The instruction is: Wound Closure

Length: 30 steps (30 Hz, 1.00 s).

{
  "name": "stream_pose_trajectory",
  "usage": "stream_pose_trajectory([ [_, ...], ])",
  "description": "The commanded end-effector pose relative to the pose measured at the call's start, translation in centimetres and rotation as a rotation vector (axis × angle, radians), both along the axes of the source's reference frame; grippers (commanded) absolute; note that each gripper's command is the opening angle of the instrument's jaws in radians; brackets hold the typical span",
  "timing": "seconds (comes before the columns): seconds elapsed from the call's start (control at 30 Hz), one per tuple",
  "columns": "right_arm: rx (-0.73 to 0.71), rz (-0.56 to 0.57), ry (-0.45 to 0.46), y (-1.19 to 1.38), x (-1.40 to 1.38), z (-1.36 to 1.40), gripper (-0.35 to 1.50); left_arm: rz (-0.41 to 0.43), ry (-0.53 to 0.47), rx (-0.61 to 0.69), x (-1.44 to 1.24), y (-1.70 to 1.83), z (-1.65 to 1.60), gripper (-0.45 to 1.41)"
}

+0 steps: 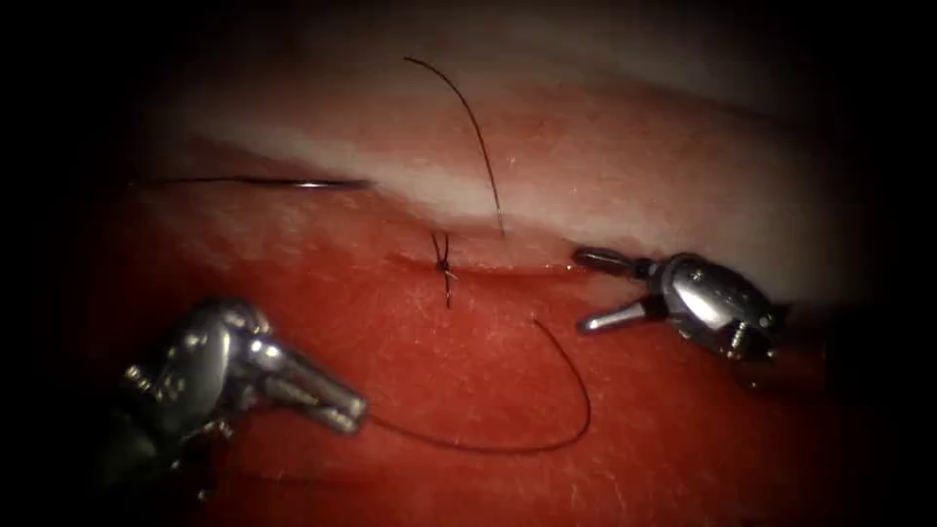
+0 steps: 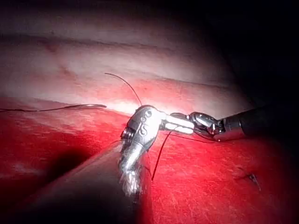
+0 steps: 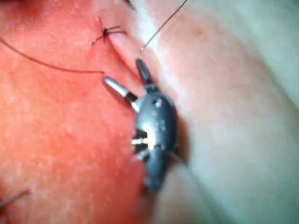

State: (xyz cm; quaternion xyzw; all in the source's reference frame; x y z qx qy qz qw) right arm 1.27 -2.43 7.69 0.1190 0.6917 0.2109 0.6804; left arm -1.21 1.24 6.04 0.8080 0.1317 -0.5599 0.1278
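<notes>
Endoscope view: the left tool pinches the thread with its jaws pressed together, probably to keep it controlled. The right tool holds nothing, jaws spread beside the cut. The needle lies on the tissue near its left edge, beside the knot.

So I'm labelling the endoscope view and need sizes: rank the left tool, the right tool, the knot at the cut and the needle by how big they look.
1. Left tool, shut on thread; nearer the camera, so unsure.
2. Right tool, fingers open, holding nothing.
3. Needle, lying on the tissue, long but very thin.
4. Knot.
</notes>
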Motion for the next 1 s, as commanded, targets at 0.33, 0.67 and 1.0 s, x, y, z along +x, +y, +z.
stream_pose_trajectory([
  [0.33,0.109,-0.091,-0.2,0.01,-0.02,-0.71,1.26,0.103,0.2,0.005,-0.33,0.17,0.25,-0.45],
  [0.67,0.406,-0.266,-0.206,0.01,0.07,-1.63,1.28,0.053,0.299,-0.007,-0.62,0.38,0.72,-0.45],
  [1.0,0.606,-0.458,-0.149,0.01,0.44,-1.71,1.28,0.056,0.325,-0.012,-0.75,0.41,0.92,-0.45],
])
